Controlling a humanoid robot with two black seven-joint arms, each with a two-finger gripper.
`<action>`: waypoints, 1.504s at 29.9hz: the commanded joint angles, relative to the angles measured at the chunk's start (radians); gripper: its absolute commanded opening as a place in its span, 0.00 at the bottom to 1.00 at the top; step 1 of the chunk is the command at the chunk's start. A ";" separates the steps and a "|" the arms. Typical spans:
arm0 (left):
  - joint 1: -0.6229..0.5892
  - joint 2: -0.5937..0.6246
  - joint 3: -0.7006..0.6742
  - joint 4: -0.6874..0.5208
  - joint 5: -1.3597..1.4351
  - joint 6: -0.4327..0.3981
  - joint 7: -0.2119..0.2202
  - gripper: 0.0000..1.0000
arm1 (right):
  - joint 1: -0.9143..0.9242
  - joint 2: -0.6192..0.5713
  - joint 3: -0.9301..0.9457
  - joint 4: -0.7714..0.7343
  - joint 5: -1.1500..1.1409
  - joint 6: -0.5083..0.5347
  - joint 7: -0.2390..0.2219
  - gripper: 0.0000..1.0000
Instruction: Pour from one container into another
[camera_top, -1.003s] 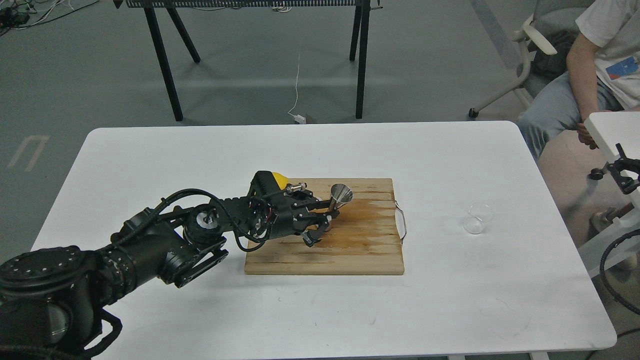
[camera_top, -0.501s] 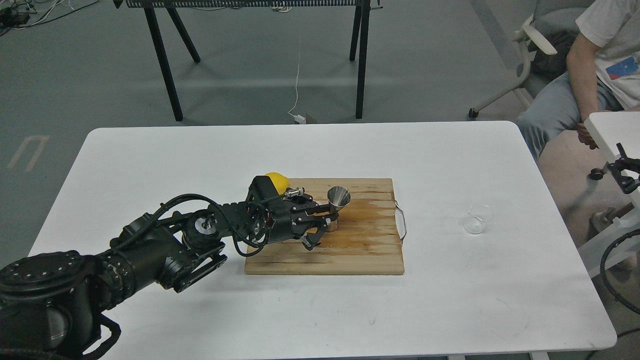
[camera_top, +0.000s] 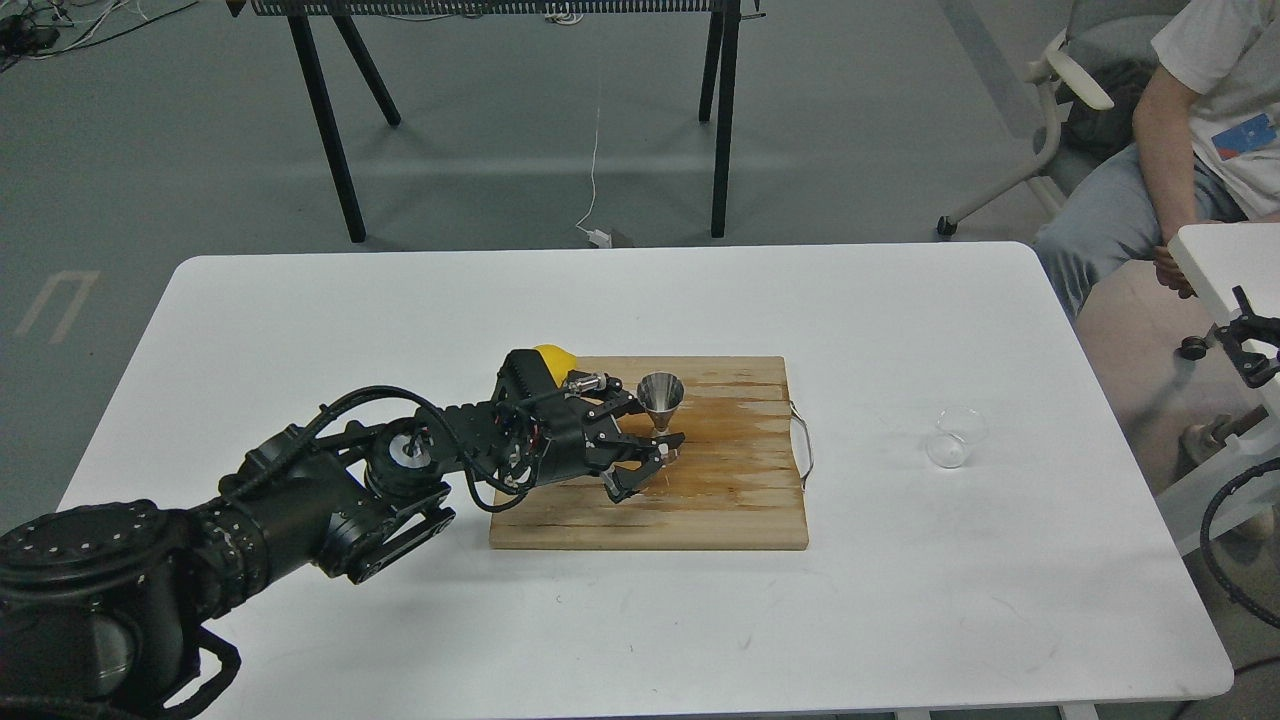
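Note:
The steel jigger (camera_top: 661, 393) stands upright on the wooden cutting board (camera_top: 720, 500), its wide mouth facing up. My left gripper (camera_top: 660, 445) reaches in from the left and is shut on the jigger at its narrow waist and lower cone, which the fingers partly hide. The small clear glass cup (camera_top: 954, 437) rests on the white table (camera_top: 300, 320) far to the right of the board, well away from the gripper. No right gripper shows in this view.
A yellow lemon (camera_top: 553, 356) sits at the board's back left corner, just behind my left wrist. The board has a wire handle (camera_top: 803, 445) on its right side. A seated person (camera_top: 1190, 150) and a second white table (camera_top: 1225, 260) are at the right.
The jigger, tilted to the right a second ago, now stands upright and has shifted slightly left with my left gripper. The glass cup has not moved.

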 joint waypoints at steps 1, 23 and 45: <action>0.001 0.012 0.000 -0.014 0.000 0.025 -0.007 0.68 | 0.000 0.000 0.000 0.000 0.000 0.000 0.000 0.99; 0.029 0.442 -0.127 -0.443 -0.360 -0.064 -0.010 0.73 | -0.002 -0.003 0.001 -0.001 0.002 0.000 0.002 0.99; 0.023 0.439 -0.558 -0.273 -1.899 -0.601 -0.018 1.00 | -0.243 -0.097 0.014 0.322 0.185 0.000 -0.012 1.00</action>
